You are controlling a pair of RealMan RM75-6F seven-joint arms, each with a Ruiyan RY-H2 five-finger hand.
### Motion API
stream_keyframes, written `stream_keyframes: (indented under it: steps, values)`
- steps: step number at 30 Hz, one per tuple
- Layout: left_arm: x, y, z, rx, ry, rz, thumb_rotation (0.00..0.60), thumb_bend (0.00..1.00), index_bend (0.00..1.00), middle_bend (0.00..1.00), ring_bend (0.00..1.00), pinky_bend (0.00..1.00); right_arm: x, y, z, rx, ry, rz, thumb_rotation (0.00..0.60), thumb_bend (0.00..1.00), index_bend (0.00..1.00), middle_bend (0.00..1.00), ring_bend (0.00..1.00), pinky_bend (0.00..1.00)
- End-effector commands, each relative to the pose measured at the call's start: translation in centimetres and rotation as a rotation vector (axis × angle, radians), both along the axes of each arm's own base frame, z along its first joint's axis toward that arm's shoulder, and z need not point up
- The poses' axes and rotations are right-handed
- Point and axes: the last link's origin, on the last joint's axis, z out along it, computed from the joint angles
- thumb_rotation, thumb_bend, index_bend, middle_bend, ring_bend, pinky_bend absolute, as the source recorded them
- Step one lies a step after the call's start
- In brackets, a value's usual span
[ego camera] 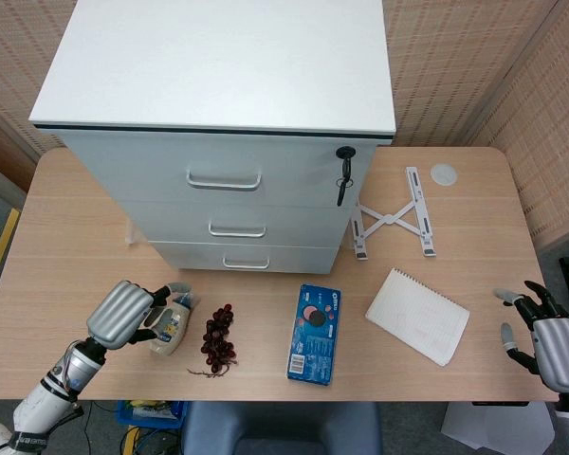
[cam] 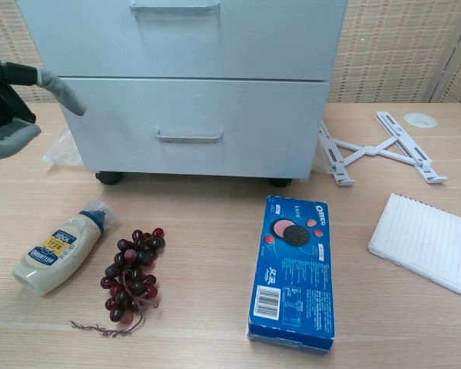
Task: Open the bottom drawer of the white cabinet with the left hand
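The white cabinet (ego camera: 218,66) stands at the back of the table with three drawers, all closed. Its bottom drawer (ego camera: 199,254) (cam: 238,123) has a slim metal handle (ego camera: 246,263) (cam: 189,138). My left hand (ego camera: 123,315) hovers in front of the cabinet and to the left of that handle, over a mayonnaise bottle, fingers apart and holding nothing. In the chest view the left hand (cam: 11,108) shows at the left edge, level with the bottom drawer. My right hand (ego camera: 550,336) stays at the table's front right corner, fingers spread, empty.
A mayonnaise bottle (ego camera: 171,327) (cam: 58,250), a bunch of dark grapes (ego camera: 218,339) (cam: 132,273) and a blue Oreo box (ego camera: 315,333) (cam: 292,269) lie before the cabinet. A notebook (ego camera: 417,316) and a white folding stand (ego camera: 392,218) lie to the right. A key (ego camera: 343,180) hangs from the top drawer's lock.
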Motion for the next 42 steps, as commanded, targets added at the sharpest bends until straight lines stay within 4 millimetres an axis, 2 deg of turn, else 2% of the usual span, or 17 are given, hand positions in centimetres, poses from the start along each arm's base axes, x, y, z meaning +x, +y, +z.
stream_keyframes:
  steps: [1, 6, 11, 18, 30, 42]
  values:
    - [0.6, 0.7, -0.9, -0.024, 0.001, -0.007, 0.600, 0.59, 0.23, 0.87, 0.92, 1.00, 0.0, -0.1, 0.2, -0.011, 0.000, 0.002, 0.600, 0.47, 0.26, 0.36, 0.28, 0.39]
    - [1.7, 1.6, -2.2, -0.048, 0.001, -0.016, 0.600, 0.64, 0.20, 0.90, 0.95, 1.00, 0.3, -0.4, 0.3, -0.017, 0.007, 0.011, 0.600, 0.47, 0.26, 0.36, 0.28, 0.39]
    - [2.8, 2.5, -3.2, -0.061, -0.013, -0.018, 0.600, 0.65, 0.14, 0.91, 0.96, 1.00, 0.5, -0.6, 0.3, -0.024, 0.013, 0.016, 0.600, 0.47, 0.26, 0.36, 0.28, 0.38]
    - [3.8, 3.7, -4.7, -0.083, -0.008, -0.011, 0.600, 0.65, 0.14, 0.91, 0.96, 1.00, 0.5, -0.6, 0.3, -0.017, 0.015, 0.011, 0.600, 0.47, 0.26, 0.36, 0.28, 0.38]
    - [4.2, 5.5, -7.1, -0.108, 0.026, 0.039, 0.600, 0.65, 0.17, 0.91, 0.96, 1.00, 0.1, -0.4, 0.2, -0.010, 0.010, 0.000, 0.600, 0.47, 0.26, 0.36, 0.28, 0.38]
    - [5.4, 6.5, -8.4, -0.127, 0.016, 0.053, 0.600, 0.65, 0.17, 0.91, 0.96, 1.00, -0.3, -0.2, 0.3, -0.015, 0.008, -0.013, 0.600, 0.47, 0.26, 0.36, 0.28, 0.38]
